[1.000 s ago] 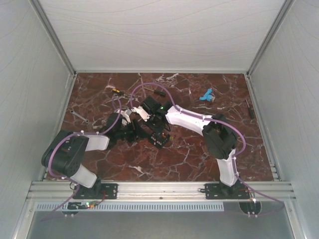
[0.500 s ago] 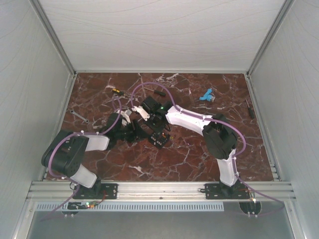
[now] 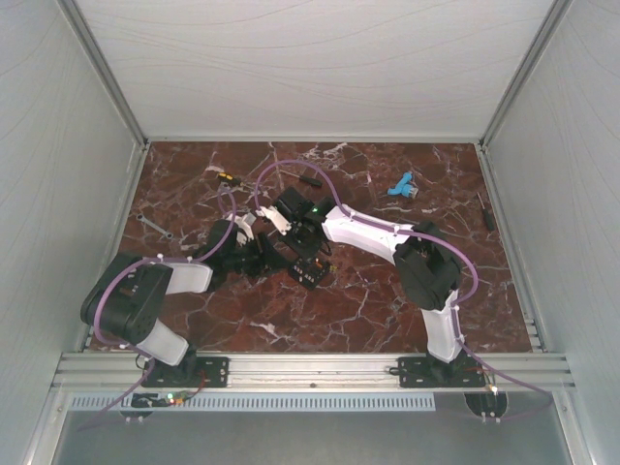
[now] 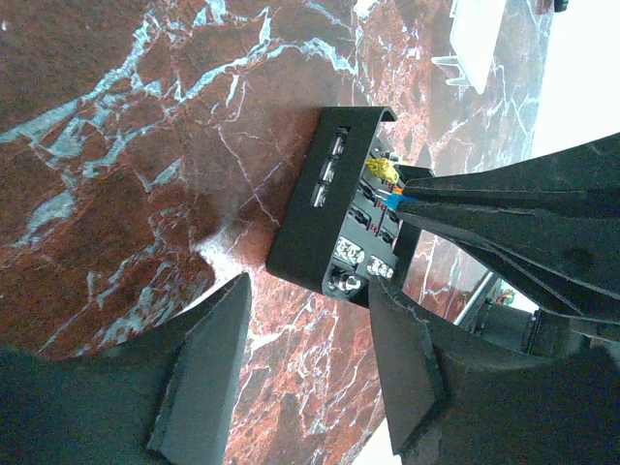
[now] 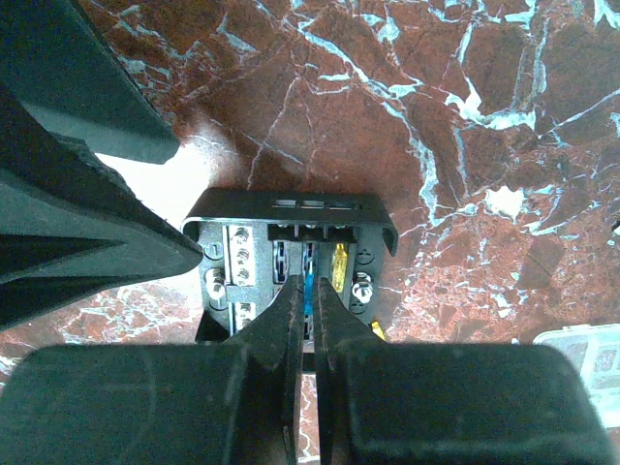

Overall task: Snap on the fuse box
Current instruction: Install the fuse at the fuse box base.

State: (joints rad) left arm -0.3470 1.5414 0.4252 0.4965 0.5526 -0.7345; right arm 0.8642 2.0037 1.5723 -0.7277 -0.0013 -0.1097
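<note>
While nothing has moved | left gripper (image 4: 305,288) released near fuse box (image 4: 318,208) | right gripper (image 5: 309,287) clenched, tips inside it

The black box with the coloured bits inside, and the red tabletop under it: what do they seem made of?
Black box: likely moulded plastic, matt with a soft sheen; thin even walls with neat slots. Blue fuse inside: seemingly translucent plastic, too small to be sure. Tabletop: looks like glossy red marble with white veins, possibly a printed surface.
</note>
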